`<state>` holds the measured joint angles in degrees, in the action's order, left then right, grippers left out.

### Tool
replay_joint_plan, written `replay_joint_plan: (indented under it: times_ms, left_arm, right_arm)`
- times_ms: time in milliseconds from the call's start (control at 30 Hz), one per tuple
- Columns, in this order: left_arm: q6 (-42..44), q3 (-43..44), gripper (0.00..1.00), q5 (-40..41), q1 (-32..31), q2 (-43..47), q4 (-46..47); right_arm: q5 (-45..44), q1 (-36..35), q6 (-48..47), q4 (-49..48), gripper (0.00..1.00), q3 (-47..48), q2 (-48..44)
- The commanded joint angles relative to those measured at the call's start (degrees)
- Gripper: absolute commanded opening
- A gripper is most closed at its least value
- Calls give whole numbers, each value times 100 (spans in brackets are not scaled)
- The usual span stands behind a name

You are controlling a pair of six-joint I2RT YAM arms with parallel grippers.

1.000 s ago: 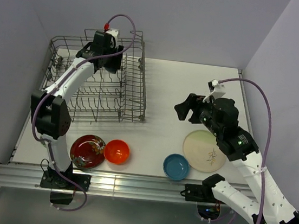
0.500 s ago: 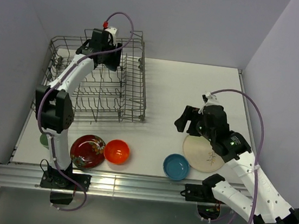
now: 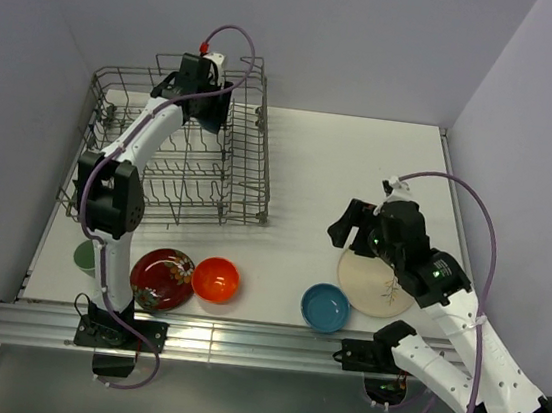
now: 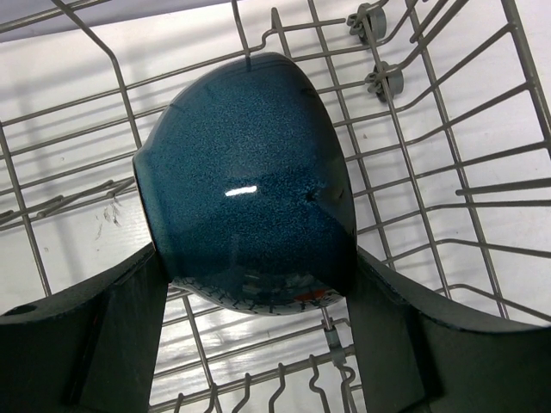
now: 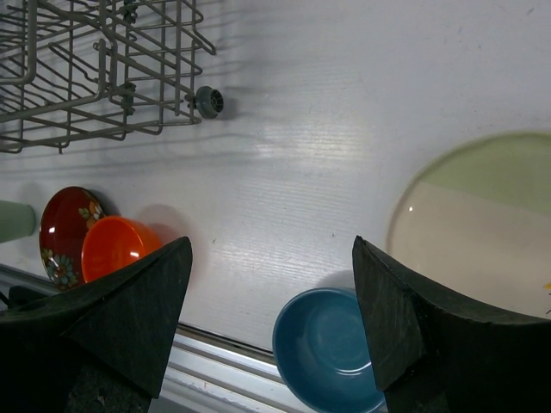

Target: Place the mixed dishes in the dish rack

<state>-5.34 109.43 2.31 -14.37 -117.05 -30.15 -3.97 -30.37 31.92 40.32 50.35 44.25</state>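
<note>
The teal bowl (image 4: pixel 245 181) hangs tilted, bottom up, over the wires of the dish rack (image 4: pixel 448 172), with my left gripper (image 4: pixel 254 292) shut on its sides. From above, that gripper (image 3: pixel 197 91) is at the back of the dish rack (image 3: pixel 175 169) and hides the bowl. My right gripper (image 5: pixel 271 284) is open and holds nothing, hovering behind the small blue bowl (image 5: pixel 331 348) and by the back left edge of the cream plate (image 5: pixel 482 224). Near the front edge sit the orange bowl (image 3: pixel 216 279), the red floral bowl (image 3: pixel 161 278) and the pale green cup (image 3: pixel 84 254).
The table's metal front rail (image 3: pixel 240 338) runs just beyond the blue bowl (image 3: pixel 325 307). The plate (image 3: pixel 377 284) lies partly under the right arm. Walls close in the table on the left, back and right.
The right gripper has dropped toward the front of the table, by the plate's back left edge, behind the blue bowl. The left gripper shifted slightly at the rack's back, still on the teal bowl.
</note>
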Motion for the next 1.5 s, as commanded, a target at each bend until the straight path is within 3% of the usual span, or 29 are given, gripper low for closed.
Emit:
replay_joint_plan:
  times_ms: [0,133,233,300,400,433,533,700,733,1067,1300,1467]
  left_arm:
    - [-186,500,0,7,-83,-221,-104]
    - [-221,492,7,15,-83,-353,-140]
    - [-309,387,28,182,-92,-344,-87]
    - [-371,334,34,200,-92,-318,-44]
    - [-432,237,56,331,-145,-283,27]
    - [-432,202,68,384,-171,-274,44]
    - [-450,53,82,332,-189,-204,185]
    - [-555,8,93,297,-189,-186,229]
    - [-599,-18,98,279,-189,-177,264]
    - [-941,-255,99,393,-198,42,483]
    - [-1364,-1177,99,702,-198,1121,1020]
    - [-1618,-1073,97,535,-198,1369,625]
  right_arm:
    - [-192,22,103,125,82,72,-118]
    - [-192,22,148,231,82,54,-145]
    - [-227,22,121,284,82,10,-162]
    - [-236,22,121,284,82,-16,-189]
    - [-210,22,112,249,82,-69,-206]
    - [-201,22,121,240,82,-78,-197]
    - [-183,22,130,249,82,-113,-171]
    - [-218,22,113,240,82,-157,-232]
    - [-219,22,104,240,82,-174,-224]
    - [-157,22,60,205,82,-262,-259]
    - [-148,22,200,459,82,-227,-145]
    - [-122,22,411,591,82,-350,-171]
